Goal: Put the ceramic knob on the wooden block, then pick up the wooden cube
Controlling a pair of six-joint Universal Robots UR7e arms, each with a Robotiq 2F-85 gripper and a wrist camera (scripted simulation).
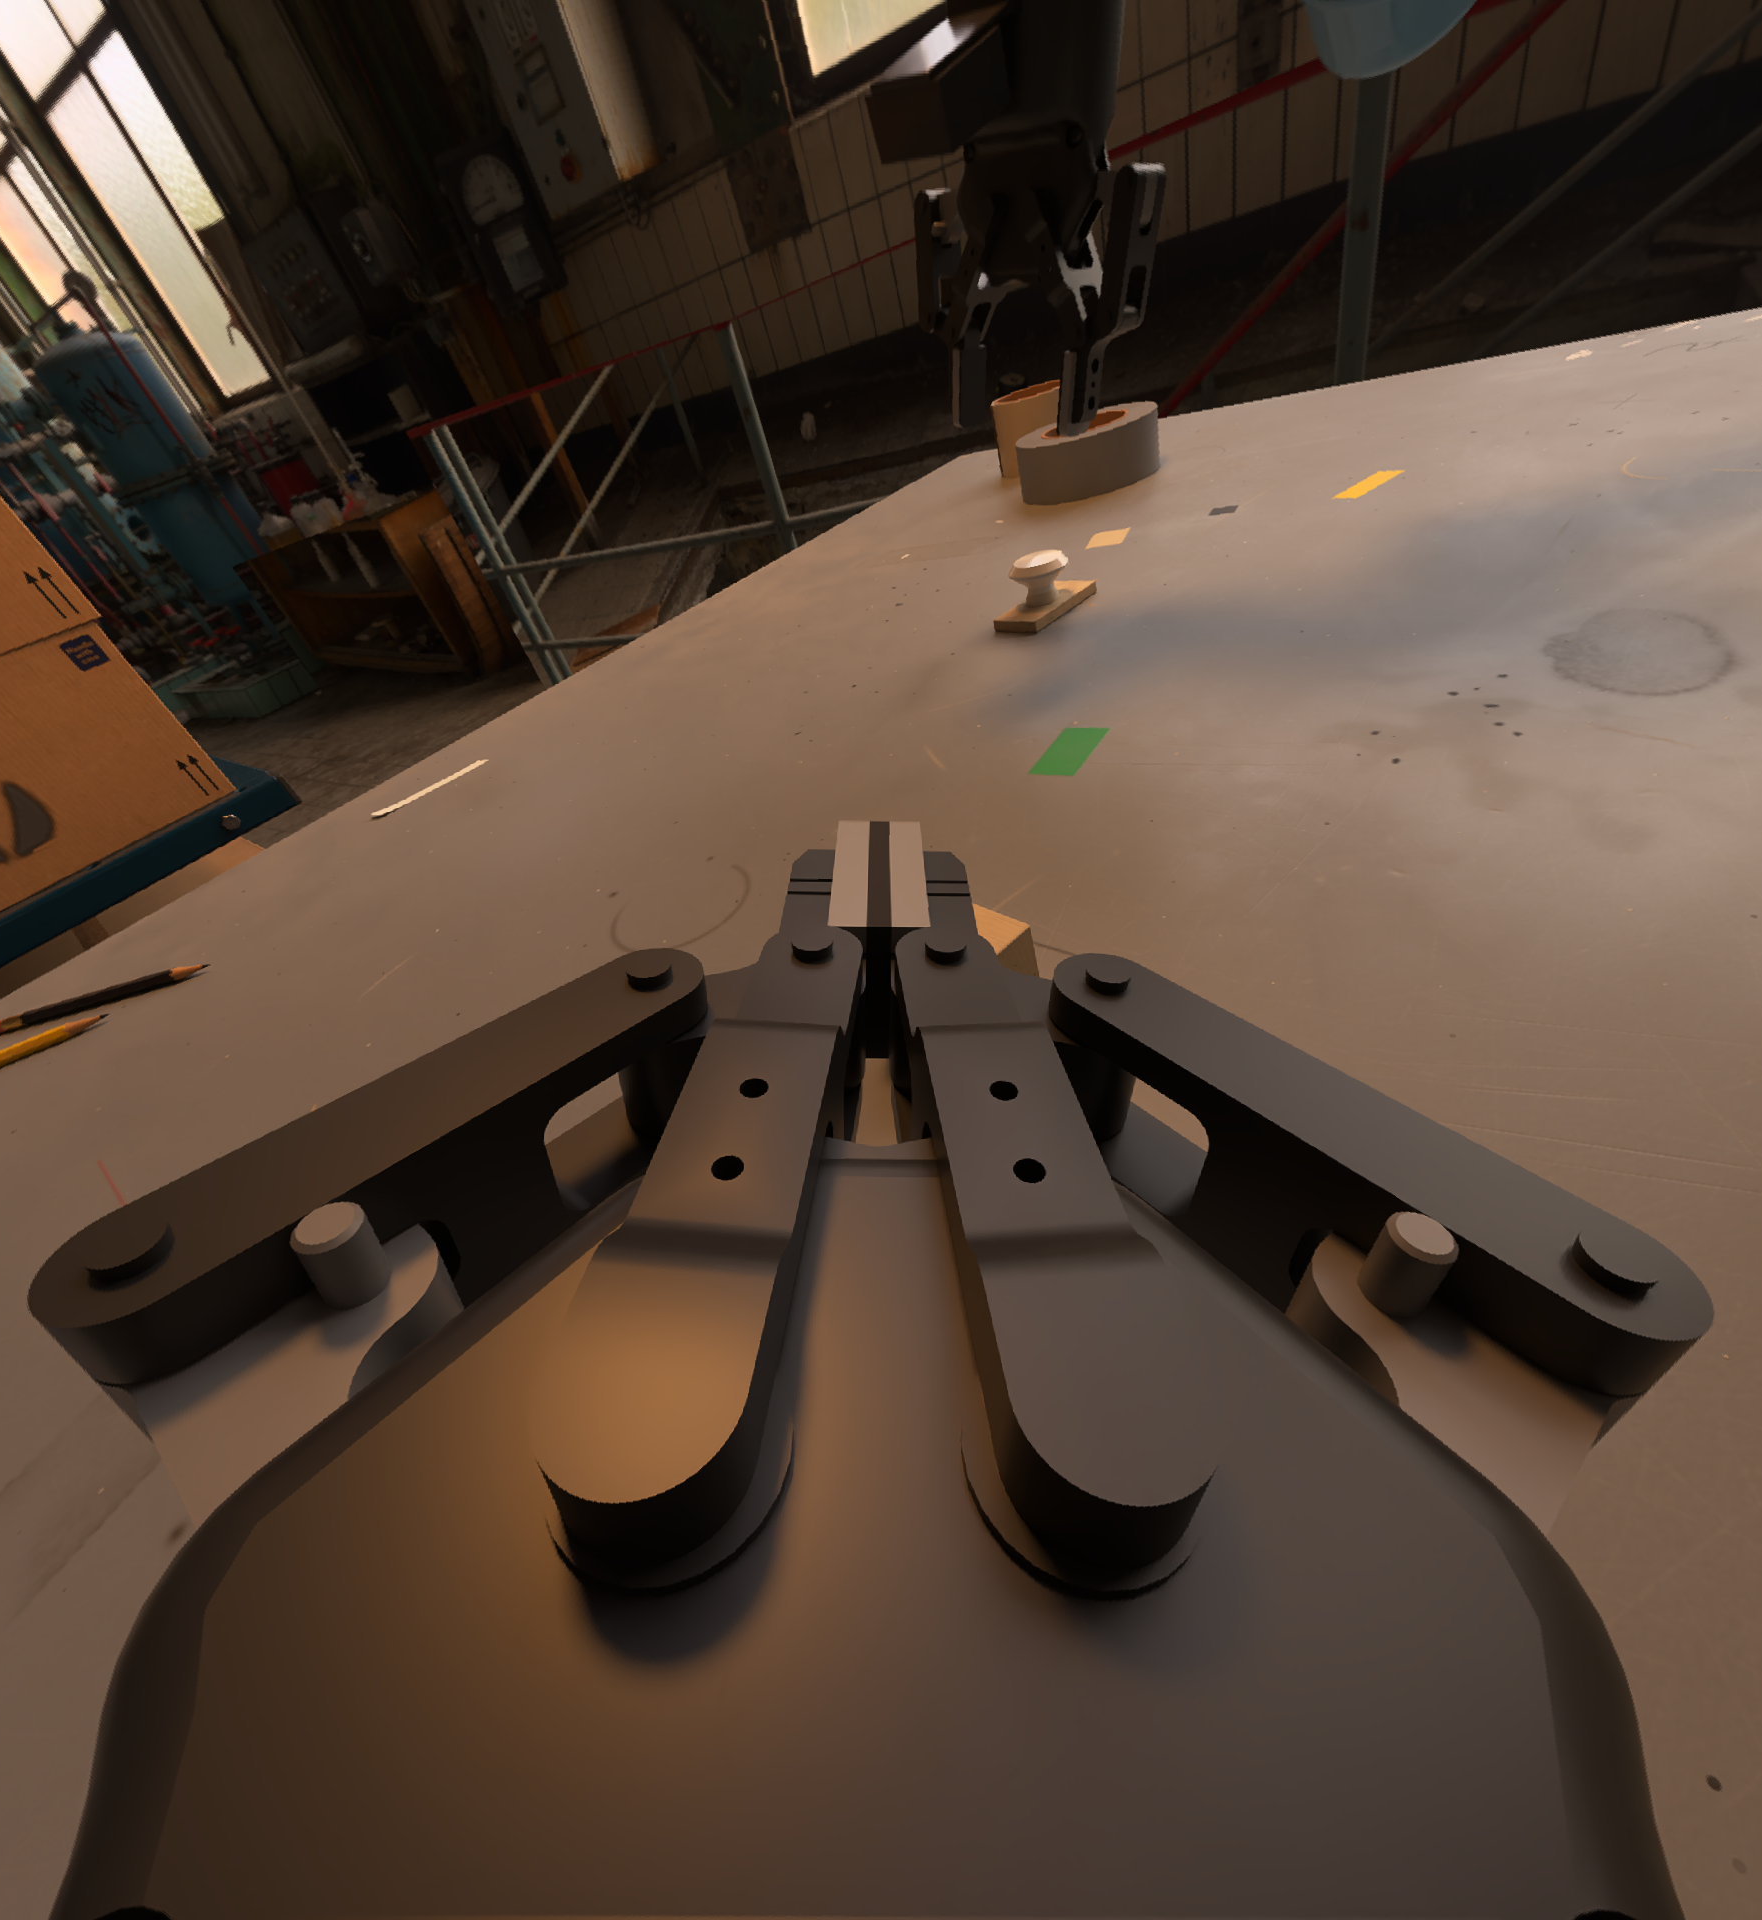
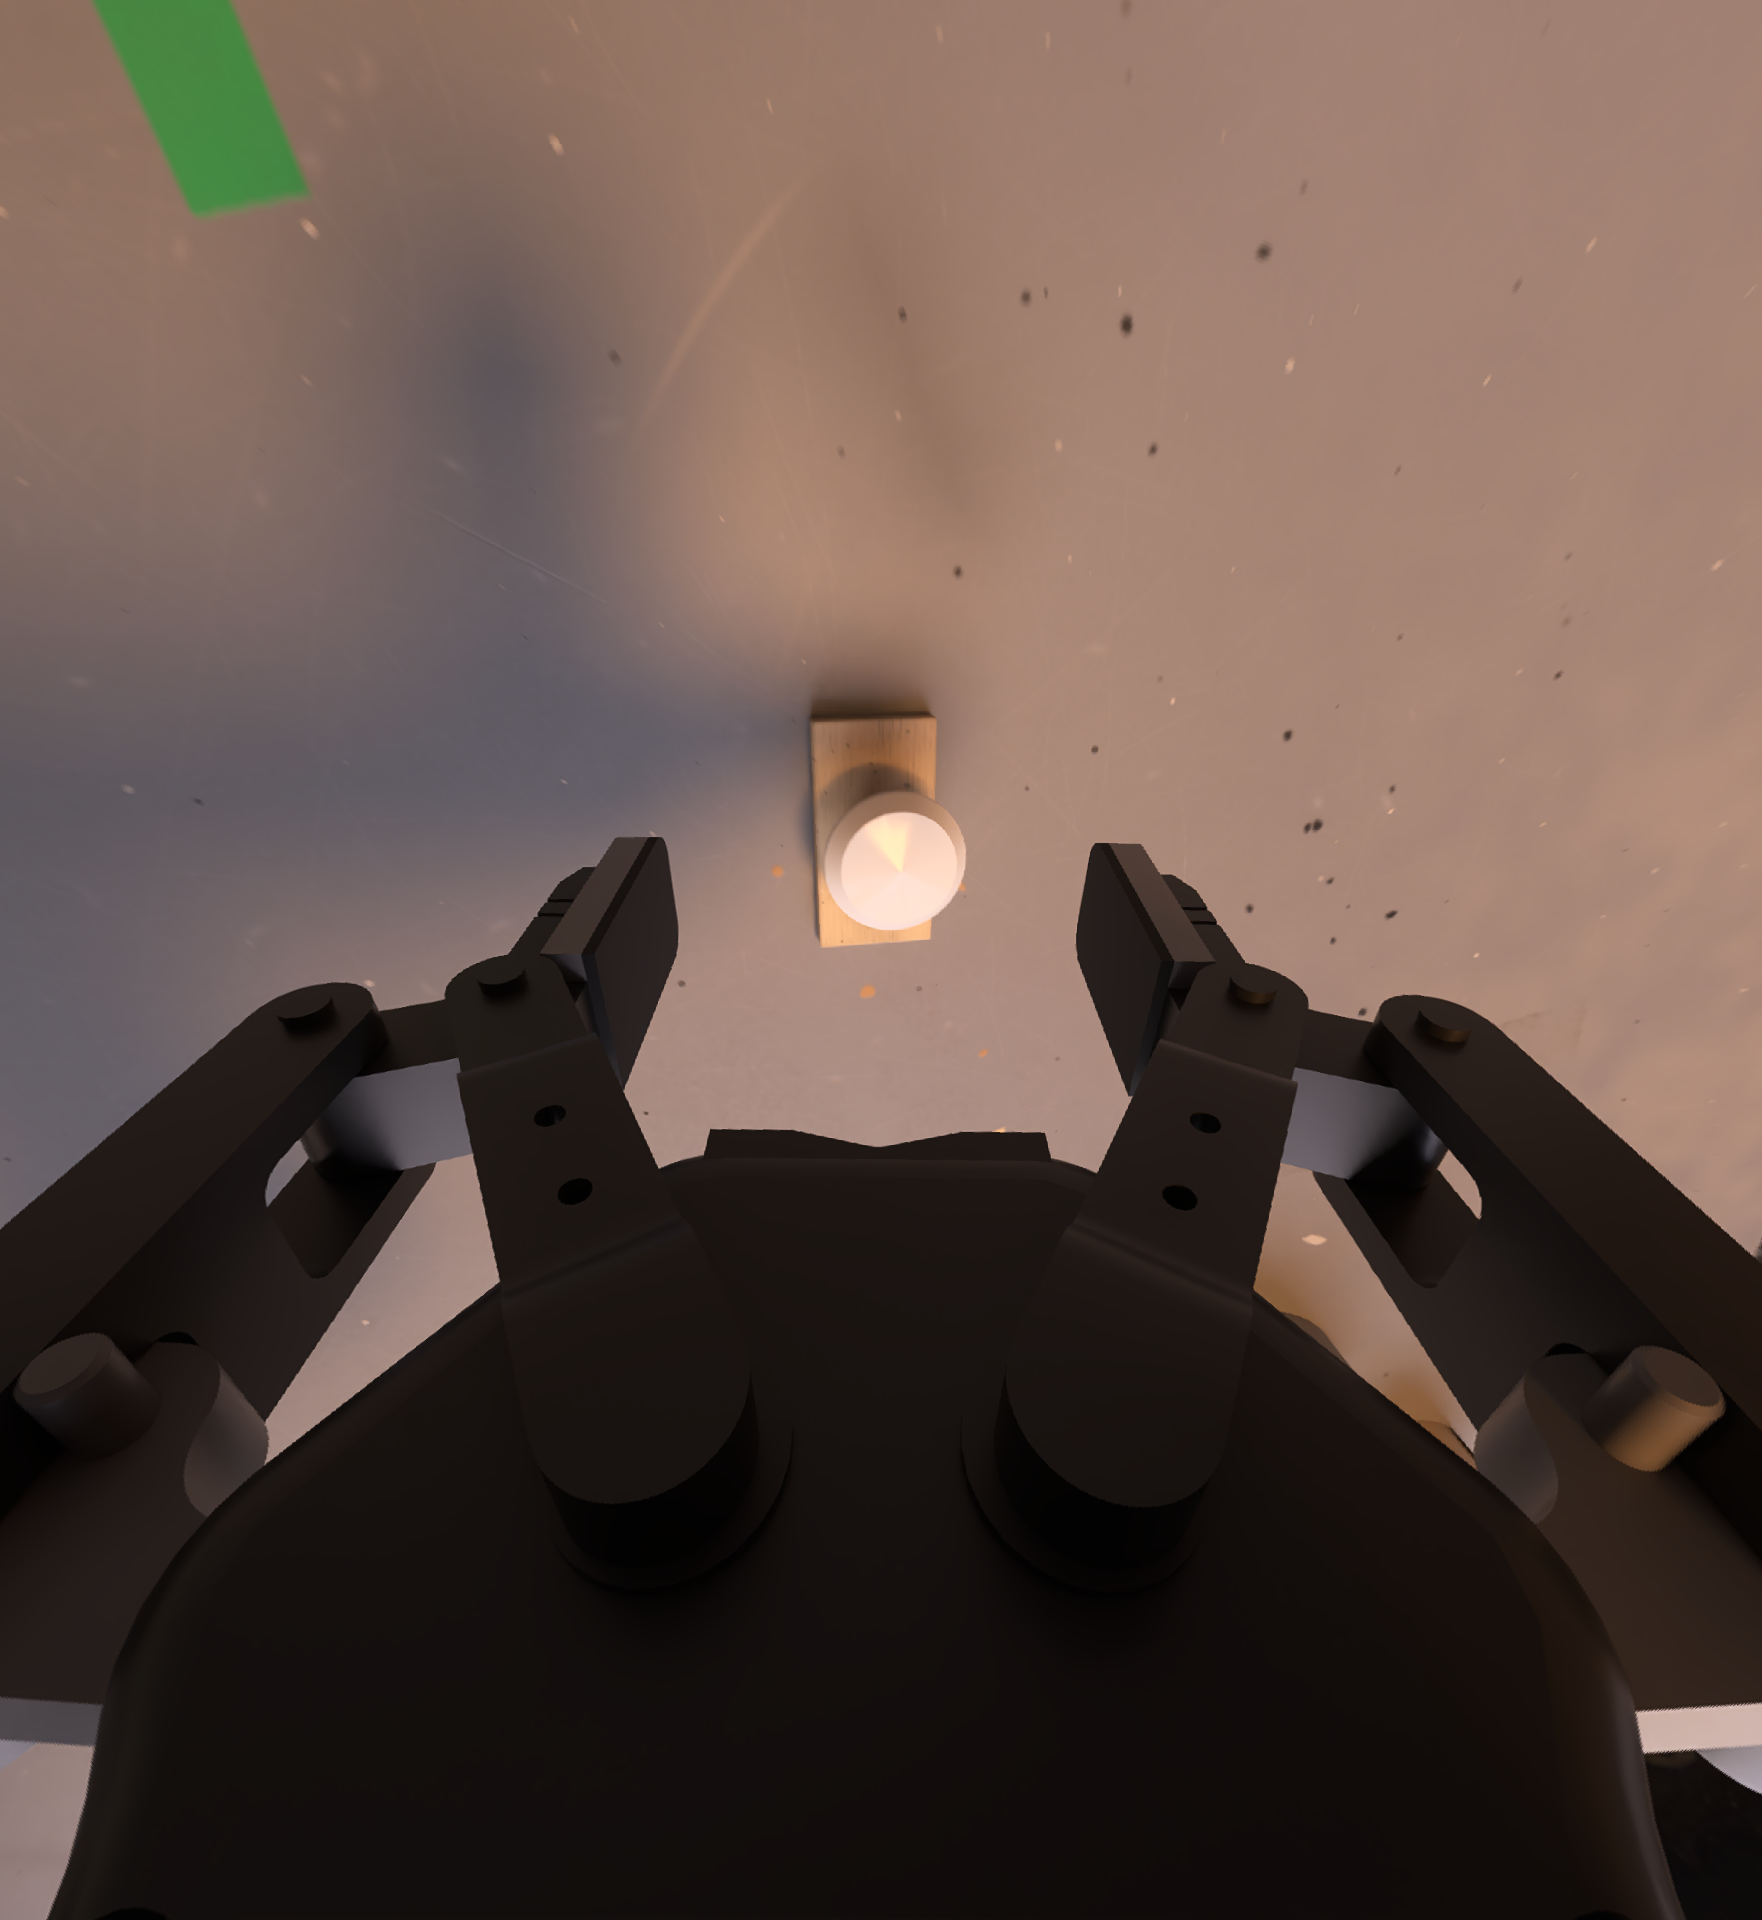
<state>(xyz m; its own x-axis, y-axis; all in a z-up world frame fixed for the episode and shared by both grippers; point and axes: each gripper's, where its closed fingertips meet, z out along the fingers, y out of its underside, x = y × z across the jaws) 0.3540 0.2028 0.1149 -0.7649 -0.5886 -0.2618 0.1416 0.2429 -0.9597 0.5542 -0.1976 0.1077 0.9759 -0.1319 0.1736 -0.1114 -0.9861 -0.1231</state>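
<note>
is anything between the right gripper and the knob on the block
Nothing visible. The right gripper hangs open above the ceramic knob, which already sits on the wooden block, with only bare table around them.

A white knob (image 2: pixel 892 860) sits on a pale, light-grained wooden block (image 2: pixel 873 831). The surface (image 2: pixel 1272 520) is beige-grey, speckled with dark spots, and bears a green strip (image 2: pixel 199 104) and yellow strips (image 1: pixel 1367 484). The right gripper (image 2: pixel 875 940) is black.
</note>
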